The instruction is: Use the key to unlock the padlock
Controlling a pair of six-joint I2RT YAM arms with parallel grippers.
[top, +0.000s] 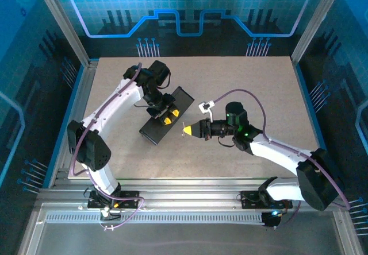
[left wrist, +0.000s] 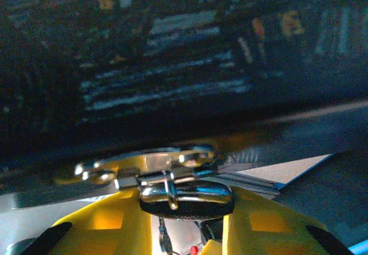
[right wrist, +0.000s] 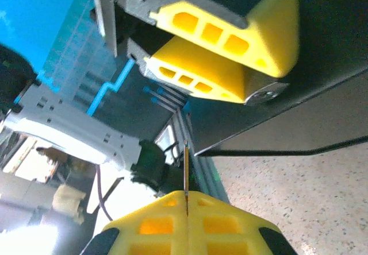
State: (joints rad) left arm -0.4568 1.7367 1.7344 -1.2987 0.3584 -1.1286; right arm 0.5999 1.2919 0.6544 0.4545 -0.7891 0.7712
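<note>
In the left wrist view my left gripper (left wrist: 187, 204) is shut on the padlock (left wrist: 172, 186). Its black body and chrome shackle lie across the yellow fingertips (left wrist: 98, 220), just over a black board (left wrist: 172, 65). From above, the left gripper (top: 167, 117) hangs over that board (top: 183, 97). My right gripper (top: 188, 130) is shut on the key and points left at it from a short gap away. The key (right wrist: 187, 172) shows edge-on as a thin blade rising from the pinched right gripper (right wrist: 187, 197). The left fingers (right wrist: 230, 48) are above the blade, apart from it.
The black board (right wrist: 322, 117) lies diagonally at the table's middle, its near edge just beyond the key tip. Speckled tabletop (top: 230, 169) spreads open to the right and front. Aluminium frame rails (top: 172, 200) run along the near edge.
</note>
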